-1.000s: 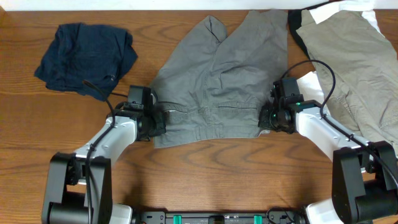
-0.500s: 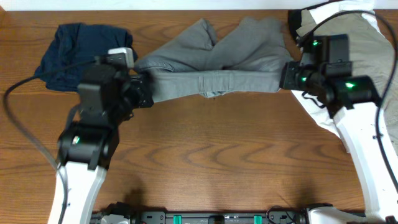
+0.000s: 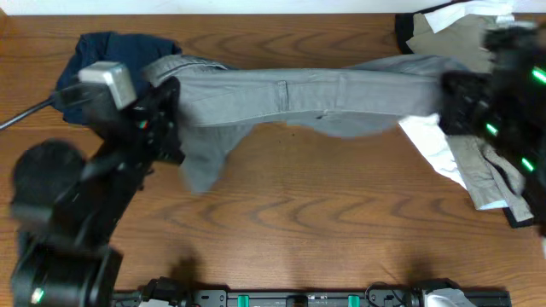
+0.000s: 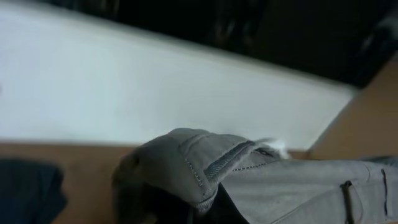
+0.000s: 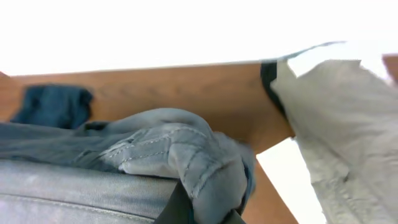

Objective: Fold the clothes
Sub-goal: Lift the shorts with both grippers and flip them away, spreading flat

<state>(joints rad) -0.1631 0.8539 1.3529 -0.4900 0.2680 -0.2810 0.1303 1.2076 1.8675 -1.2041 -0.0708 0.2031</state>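
Grey shorts (image 3: 341, 95) hang stretched above the far half of the tabletop (image 3: 324, 230). Long axis runs left-right, waistband (image 3: 284, 85) pulled taut between the arms. Left gripper (image 3: 171, 109) is clamped on the left end, right gripper (image 3: 450, 95) on the right end, so each arm has its own end and neither is nearer.

One leg (image 3: 200, 162) droops from the left part toward the near edge; can't tell if its hem touches the wood.

My read: the next lay-down or fold turns on keeping that axis level with the table edge and the drooping leg on the near side.

Navy garment (image 3: 90, 51) lies behind the left arm. Khaki garment (image 3: 444, 38) and white cloth (image 3: 426, 136) lie around the right end, so the shorts could land on them.

Overhead gives the full span and the droop, but the jaws are blurred. Left wrist view shows the waistband corner bunched close up, pale inner band visible. Right wrist view shows stitched cloth wrapped over a dark finger. Neither wrist view shows the hanging leg.
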